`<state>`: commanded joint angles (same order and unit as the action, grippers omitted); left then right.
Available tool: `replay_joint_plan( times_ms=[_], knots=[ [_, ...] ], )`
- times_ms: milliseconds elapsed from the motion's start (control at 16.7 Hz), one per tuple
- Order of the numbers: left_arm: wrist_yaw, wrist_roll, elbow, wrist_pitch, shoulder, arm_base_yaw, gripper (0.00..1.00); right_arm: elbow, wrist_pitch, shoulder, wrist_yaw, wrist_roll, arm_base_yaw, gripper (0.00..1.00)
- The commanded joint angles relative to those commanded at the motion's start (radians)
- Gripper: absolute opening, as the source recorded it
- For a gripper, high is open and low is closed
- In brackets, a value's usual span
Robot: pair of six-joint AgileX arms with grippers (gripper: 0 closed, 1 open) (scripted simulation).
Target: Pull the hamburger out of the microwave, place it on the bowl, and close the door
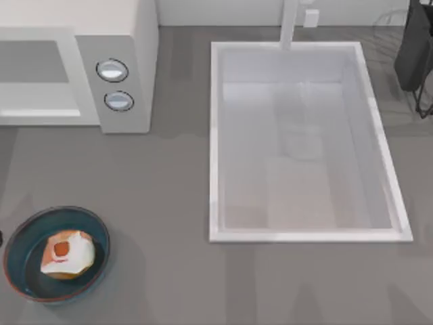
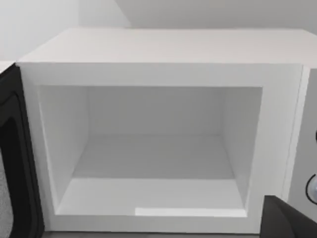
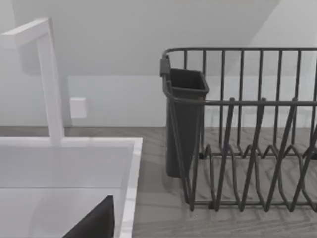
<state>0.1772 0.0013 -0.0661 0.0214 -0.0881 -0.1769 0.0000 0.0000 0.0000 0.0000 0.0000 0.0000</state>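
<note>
Hamburger (image 1: 66,254) lay in the bowl (image 1: 24,233) at the table's front left; microwave (image 2: 163,74) door open, cavity bare; jaw states of both grippers impossible to tell.

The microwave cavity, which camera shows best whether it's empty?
The left wrist view: it looks straight into the microwave, door open, cavity bare. The top view shows its roof, knobs and just part of the cavity, with the hamburger in the bowl.
</note>
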Motion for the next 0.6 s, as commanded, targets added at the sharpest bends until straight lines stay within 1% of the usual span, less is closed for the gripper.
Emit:
replay_joint_plan(
  times_ms=[120, 180, 420, 600],
  knots=[
    [0.033, 0.000, -0.013, 0.004, -0.017, -0.033, 0.00, 0.000, 0.000, 0.000, 0.000, 0.000, 0.000, 1.00],
    [0.035, 0.000, -0.013, 0.004, -0.018, -0.035, 0.00, 0.000, 0.000, 0.000, 0.000, 0.000, 0.000, 1.00],
    [0.031, 0.001, -0.012, 0.006, -0.017, -0.031, 0.00, 0.000, 0.000, 0.000, 0.000, 0.000, 0.000, 1.00],
    [0.009, 0.002, -0.049, 0.046, -0.091, -0.009, 0.00, 0.000, 0.000, 0.000, 0.000, 0.000, 0.000, 1.00]
  ],
)
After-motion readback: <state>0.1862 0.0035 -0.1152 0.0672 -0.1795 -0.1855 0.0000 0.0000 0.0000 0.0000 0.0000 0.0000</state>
